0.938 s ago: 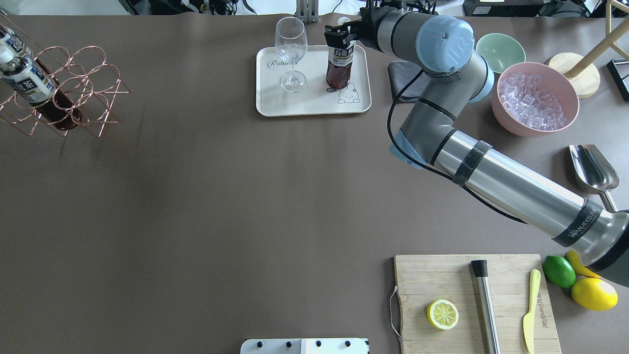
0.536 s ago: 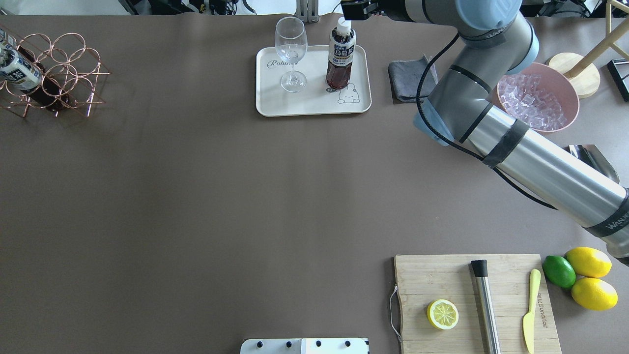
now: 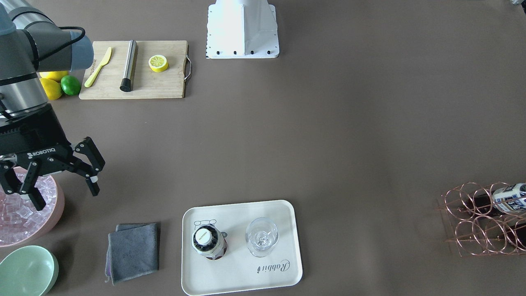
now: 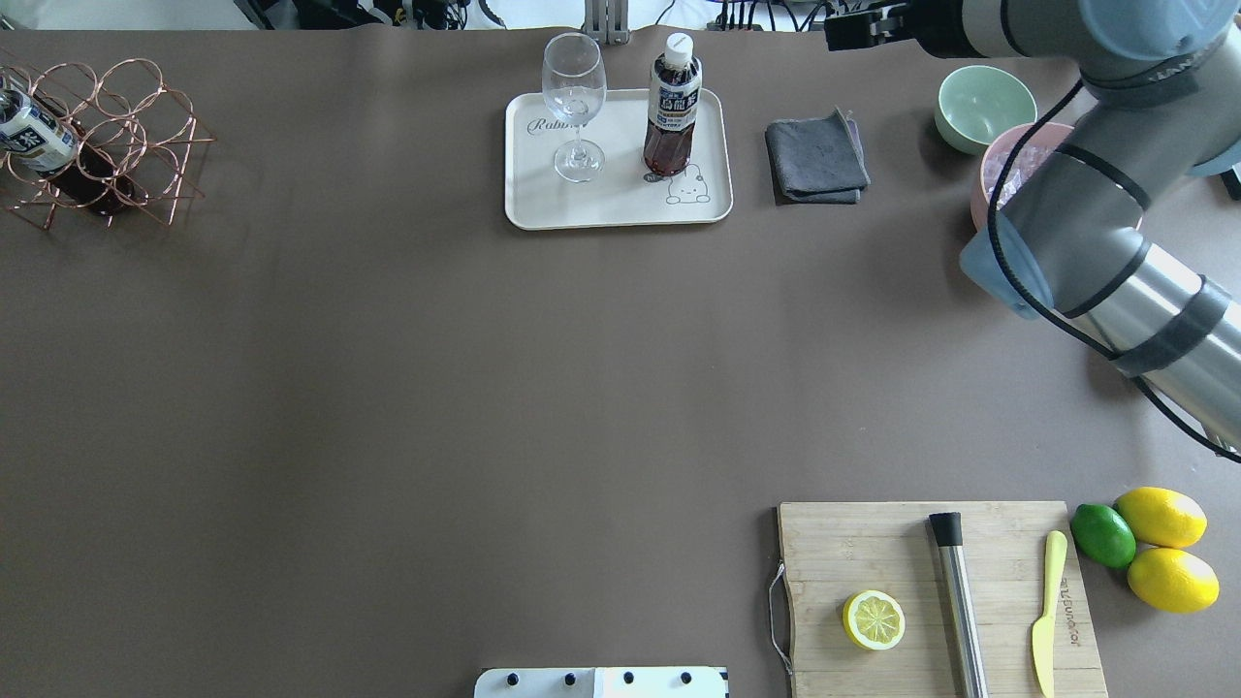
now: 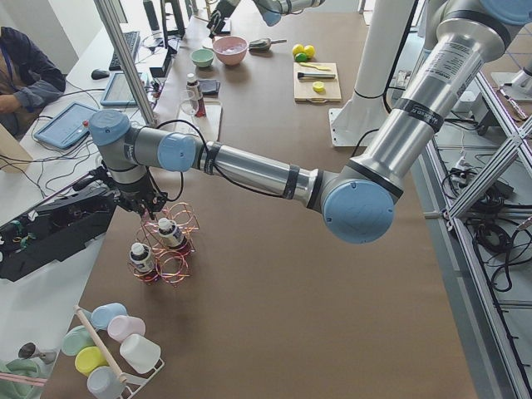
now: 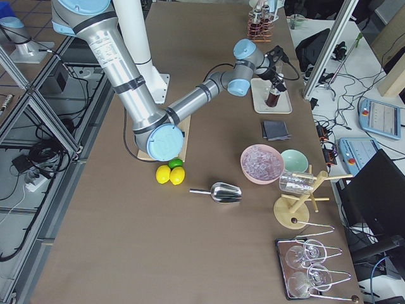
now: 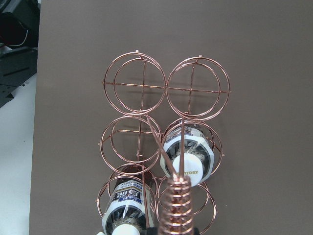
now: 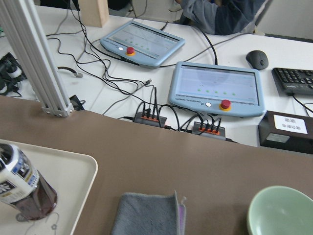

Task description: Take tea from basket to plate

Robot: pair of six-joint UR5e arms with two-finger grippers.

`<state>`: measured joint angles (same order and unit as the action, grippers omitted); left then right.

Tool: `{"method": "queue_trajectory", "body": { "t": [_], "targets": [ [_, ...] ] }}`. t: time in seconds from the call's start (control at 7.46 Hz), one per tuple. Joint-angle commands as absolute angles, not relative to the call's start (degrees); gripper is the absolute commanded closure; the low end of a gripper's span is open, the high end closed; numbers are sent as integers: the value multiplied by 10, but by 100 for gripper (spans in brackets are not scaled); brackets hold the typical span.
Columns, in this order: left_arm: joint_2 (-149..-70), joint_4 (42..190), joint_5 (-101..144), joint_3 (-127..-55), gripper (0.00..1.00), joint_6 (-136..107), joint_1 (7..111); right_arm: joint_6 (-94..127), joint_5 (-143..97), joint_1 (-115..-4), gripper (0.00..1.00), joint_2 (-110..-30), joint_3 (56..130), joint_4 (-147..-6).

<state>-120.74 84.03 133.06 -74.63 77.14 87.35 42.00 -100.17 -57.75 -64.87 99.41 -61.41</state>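
On the plate the tea stands upright beside a glass.

Glass flanks tea; cloth side open.

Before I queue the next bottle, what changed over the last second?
The right gripper left the tea standing on the plate and swung away to the robot's right, now open by the pink ice bowl. The basket shifted a little toward the table's far-left corner. Tea, glass and plate stayed put.
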Motion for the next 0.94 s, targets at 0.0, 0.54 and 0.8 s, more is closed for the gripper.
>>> {"method": "queue_trajectory", "body": {
  "t": [0.0, 0.54, 0.8],
  "targets": [
    [-1206, 846, 1330, -751, 100, 771, 874, 422, -1066, -619, 0, -707, 1070, -838],
    [-1210, 841, 1331, -764, 100, 768, 877, 353, -1256, -733, 0, -899, 1067, -864],
    [-1210, 841, 1331, -767, 100, 766, 876, 197, -1328, -847, 0, -993, 1075, -862]
  ]
}}
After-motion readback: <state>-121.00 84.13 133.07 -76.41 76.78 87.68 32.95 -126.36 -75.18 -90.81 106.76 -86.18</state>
